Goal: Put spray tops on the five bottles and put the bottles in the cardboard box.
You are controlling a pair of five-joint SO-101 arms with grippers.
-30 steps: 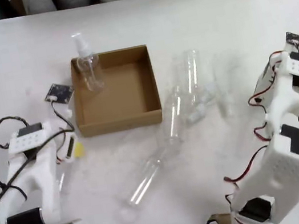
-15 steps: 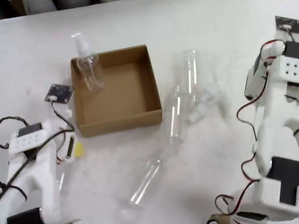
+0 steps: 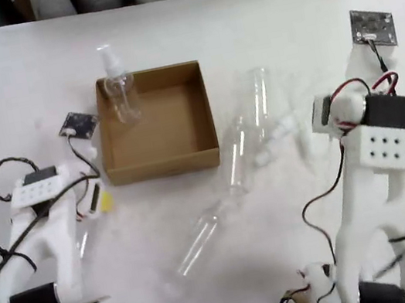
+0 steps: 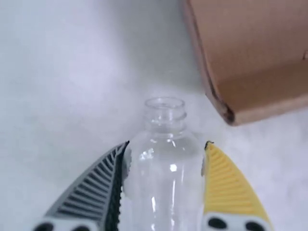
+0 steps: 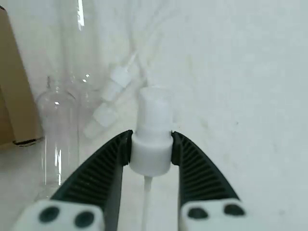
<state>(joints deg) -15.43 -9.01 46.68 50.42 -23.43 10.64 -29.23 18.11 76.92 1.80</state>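
My left gripper point(image 4: 167, 144) is shut on a clear bottle point(image 4: 166, 173) that has an open neck and no top, close to a corner of the cardboard box point(image 4: 250, 57). Between the fingers of my right gripper point(image 5: 151, 134) sits a white spray top point(image 5: 153, 144), held above the table near loose bottles point(image 5: 57, 125) and spray tops point(image 5: 113, 89). In the high view the cardboard box point(image 3: 162, 165) holds one upright bottle with a spray top point(image 3: 119, 88) in its far left corner. Two clear bottles point(image 3: 235, 157) lie on the table right of the box and one in front of it.
Loose white spray tops point(image 3: 280, 126) lie beside the lying bottles. The left arm point(image 3: 44, 234) stands at the front left, the right arm point(image 3: 378, 144) at the right. Grey chairs line the table's far edge.
The right arm has swung from the right edge in toward the loose bottles and spray tops. The left arm and the bottles have stayed put.
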